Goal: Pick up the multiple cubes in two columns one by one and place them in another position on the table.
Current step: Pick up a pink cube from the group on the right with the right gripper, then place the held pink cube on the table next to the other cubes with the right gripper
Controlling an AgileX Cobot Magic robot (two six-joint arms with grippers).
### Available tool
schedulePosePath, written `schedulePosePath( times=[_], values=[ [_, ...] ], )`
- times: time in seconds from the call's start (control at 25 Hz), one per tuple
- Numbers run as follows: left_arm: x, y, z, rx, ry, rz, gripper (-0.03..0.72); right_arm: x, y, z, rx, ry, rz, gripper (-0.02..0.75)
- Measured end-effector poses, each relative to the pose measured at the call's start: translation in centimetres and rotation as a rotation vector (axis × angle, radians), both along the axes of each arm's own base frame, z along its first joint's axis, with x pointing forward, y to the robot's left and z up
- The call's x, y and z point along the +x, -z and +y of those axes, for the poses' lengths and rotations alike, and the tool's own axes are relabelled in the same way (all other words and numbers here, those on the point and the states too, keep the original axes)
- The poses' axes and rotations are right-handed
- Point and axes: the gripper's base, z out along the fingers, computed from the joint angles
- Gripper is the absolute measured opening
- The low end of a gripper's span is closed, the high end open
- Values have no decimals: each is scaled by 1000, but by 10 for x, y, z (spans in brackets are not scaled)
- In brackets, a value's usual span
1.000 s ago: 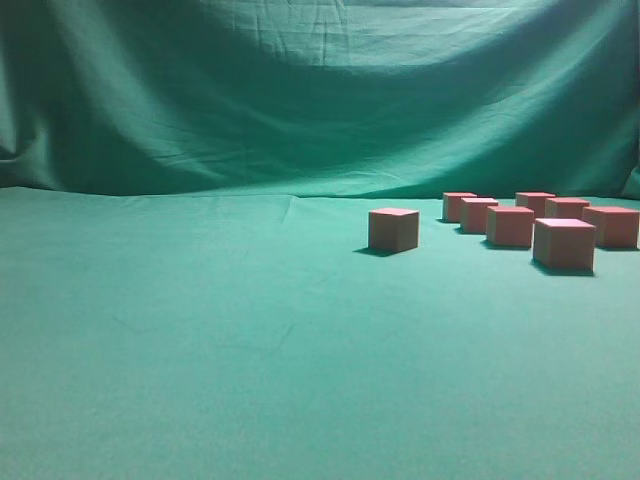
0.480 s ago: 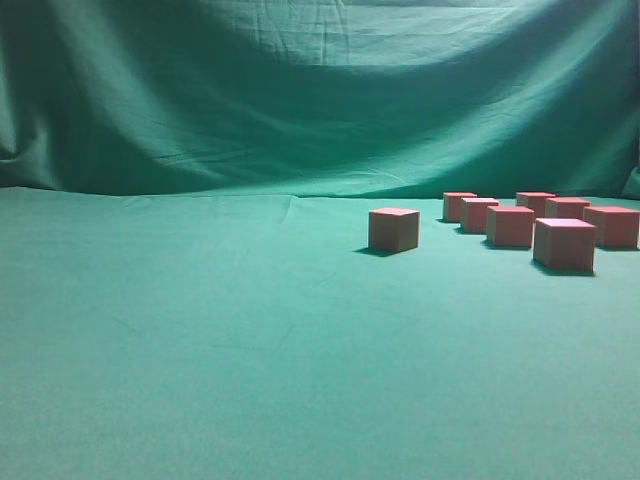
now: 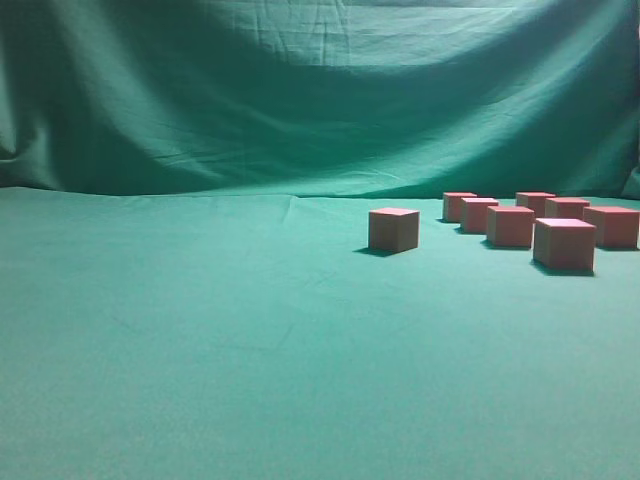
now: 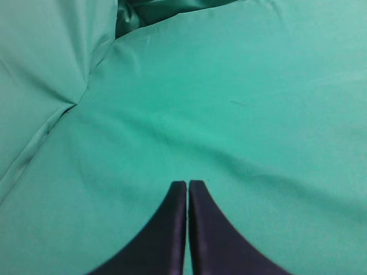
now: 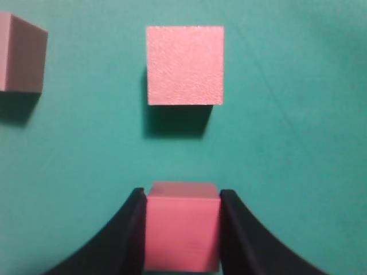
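In the right wrist view, my right gripper (image 5: pixel 183 193) is shut on a pinkish-red cube (image 5: pixel 182 232), with its dark fingers pressed against the cube's left and right faces. A second cube (image 5: pixel 184 65) lies straight ahead on the green table (image 5: pixel 298 143), and a third (image 5: pixel 20 52) shows at the left edge. In the exterior view, several cubes (image 3: pixel 563 243) stand in two columns at the right, and one cube (image 3: pixel 393 229) sits apart to their left. Neither arm shows in that view. My left gripper (image 4: pixel 187 183) is shut and empty above bare cloth.
The green backdrop (image 3: pixel 320 100) hangs behind the table. A fold where the cloth rises (image 4: pixel 74 103) runs through the left wrist view. The green table cloth (image 3: pixel 200 330) stretches across the left and front of the exterior view.
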Motion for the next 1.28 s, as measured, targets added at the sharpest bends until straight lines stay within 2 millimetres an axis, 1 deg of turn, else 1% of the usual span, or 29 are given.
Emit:
schedulePosePath(
  times=[0.04, 0.16, 0.32, 0.4, 0.48, 0.52, 0.6, 0.68, 0.76, 0.84, 0.88, 0.96, 1.04, 1.16, 1.28],
  values=[
    [0, 0, 0, 0, 0, 0, 0, 3, -6, 1, 4, -4, 17, 265],
    [0, 0, 0, 0, 0, 0, 0, 16, -33, 7, 35, -58, 40, 265],
    [0, 0, 0, 0, 0, 0, 0, 37, -81, 22, 135, -187, -32, 265],
    [0, 0, 0, 0, 0, 0, 0, 46, -107, 34, 140, -273, -108, 265],
    [0, 0, 0, 0, 0, 0, 0, 51, -127, 52, 135, -365, -169, 265],
    [0, 0, 0, 0, 0, 0, 0, 55, -135, 62, 128, -403, -195, 265],
    [0, 0, 0, 0, 0, 0, 0, 60, -143, 85, 105, -489, -219, 265],
    [0, 0, 0, 0, 0, 0, 0, 69, -144, 108, 69, -566, -215, 265],
    [0, 0, 0, 0, 0, 0, 0, 75, -140, 132, 33, -643, -198, 265],
    [0, 0, 0, 0, 0, 0, 0, 84, -133, 152, -11, -712, -189, 265],
    [0, 0, 0, 0, 0, 0, 0, 89, -125, 165, -35, -756, -181, 265],
    [0, 0, 0, 0, 0, 0, 0, 95, -118, 184, -73, -833, -191, 265],
    [0, 0, 0, 0, 0, 0, 0, 102, -107, 203, -101, -924, -194, 265],
    [0, 0, 0, 0, 0, 0, 0, 111, -89, 221, -124, -1023, -188, 265],
    [0, 0, 0, 0, 0, 0, 0, 118, -71, 229, -141, -1075, -170, 265]
  ],
)
